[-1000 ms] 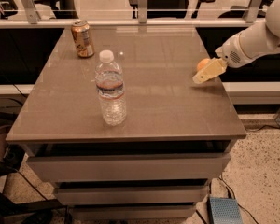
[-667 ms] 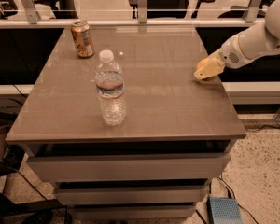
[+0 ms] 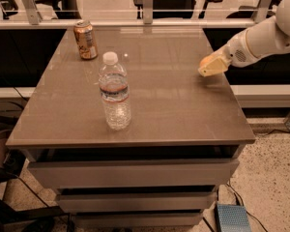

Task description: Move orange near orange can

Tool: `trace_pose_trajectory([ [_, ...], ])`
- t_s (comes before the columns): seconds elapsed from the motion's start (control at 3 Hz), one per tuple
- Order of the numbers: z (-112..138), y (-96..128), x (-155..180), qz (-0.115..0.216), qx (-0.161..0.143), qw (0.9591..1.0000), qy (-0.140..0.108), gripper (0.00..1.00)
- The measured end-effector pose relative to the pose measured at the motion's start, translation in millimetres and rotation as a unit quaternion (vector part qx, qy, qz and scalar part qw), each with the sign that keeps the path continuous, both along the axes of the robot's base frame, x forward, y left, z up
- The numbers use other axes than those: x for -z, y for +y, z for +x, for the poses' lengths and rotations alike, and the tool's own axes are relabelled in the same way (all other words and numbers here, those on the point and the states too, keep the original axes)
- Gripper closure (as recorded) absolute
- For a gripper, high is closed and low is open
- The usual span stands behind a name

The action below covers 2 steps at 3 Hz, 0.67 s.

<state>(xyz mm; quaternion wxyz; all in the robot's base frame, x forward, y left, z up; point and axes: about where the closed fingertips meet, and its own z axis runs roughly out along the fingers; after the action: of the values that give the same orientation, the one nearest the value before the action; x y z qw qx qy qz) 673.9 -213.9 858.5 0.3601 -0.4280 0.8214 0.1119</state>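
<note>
Over table right edge, end effector grips orange; orange can stands upright, back-left.

Upright orange can far-left; orange at gripper, right edge.

can back-L, bottle ctr, end effector R

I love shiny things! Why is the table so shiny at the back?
Camera view: the table mirrors pale light along its far edge, with a tiny glint beside the water bottle; the gripper, over the right edge, casts a faint shadow below.
</note>
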Motion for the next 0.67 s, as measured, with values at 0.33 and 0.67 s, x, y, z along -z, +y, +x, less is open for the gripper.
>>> trace_pose_trajectory([
  [0.33, 0.7, 50.6, -33.5, 0.034, -0.055, 0.9975, -0.029, 1.0],
  [0.67, 0.4, 53.0, -34.4, 0.036, -0.057, 0.9972, -0.031, 1.0],
])
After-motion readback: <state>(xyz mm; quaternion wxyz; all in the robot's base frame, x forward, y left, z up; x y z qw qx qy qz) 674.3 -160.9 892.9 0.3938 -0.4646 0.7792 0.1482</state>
